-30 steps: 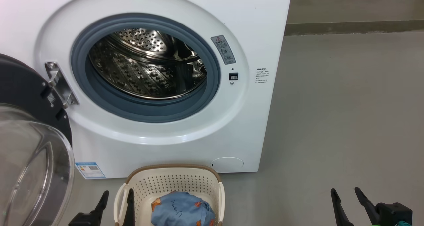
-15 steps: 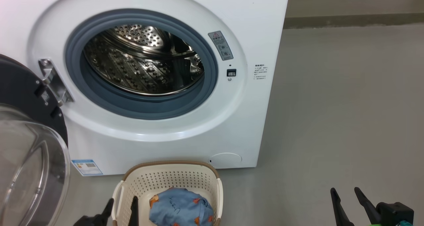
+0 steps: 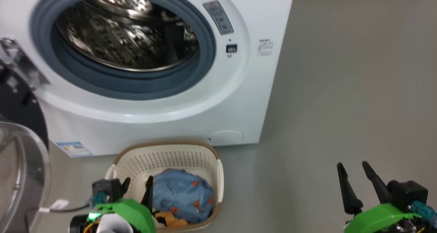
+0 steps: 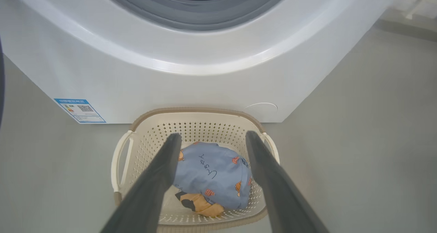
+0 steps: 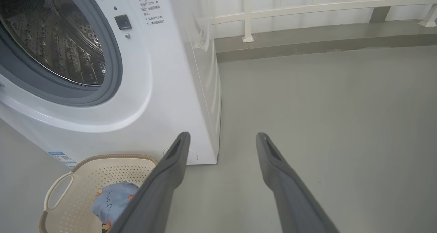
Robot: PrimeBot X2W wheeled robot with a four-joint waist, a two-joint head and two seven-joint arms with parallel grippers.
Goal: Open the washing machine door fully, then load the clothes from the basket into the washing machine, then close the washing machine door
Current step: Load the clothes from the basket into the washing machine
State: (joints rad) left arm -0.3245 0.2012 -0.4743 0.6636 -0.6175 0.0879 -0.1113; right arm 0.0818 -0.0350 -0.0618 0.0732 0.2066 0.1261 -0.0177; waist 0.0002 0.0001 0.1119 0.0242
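Camera has dipped since earlier picture, so we discount the whole-scene shift. Left gripper [image 3: 138,182] has advanced: before, it straddled left rim of basket [image 3: 164,146]; now both fingers reach over basket interior, spread wide, holding nothing. Clothes [image 3: 182,195] lie in basket just ahead of its fingertips; contact we cannot tell. Washing machine [image 3: 164,124] stands beyond, washing machine door [image 3: 20,113] swung open off to claw's left. Right gripper [image 3: 352,164] is parted, empty, over floor [image 3: 341,89], basket well to its left.

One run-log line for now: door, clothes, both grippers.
washing machine door: open, swung left | drum: empty | clothes: in basket | left gripper: open, fingers aimed at clothes, no grasp | right gripper: open, over floor
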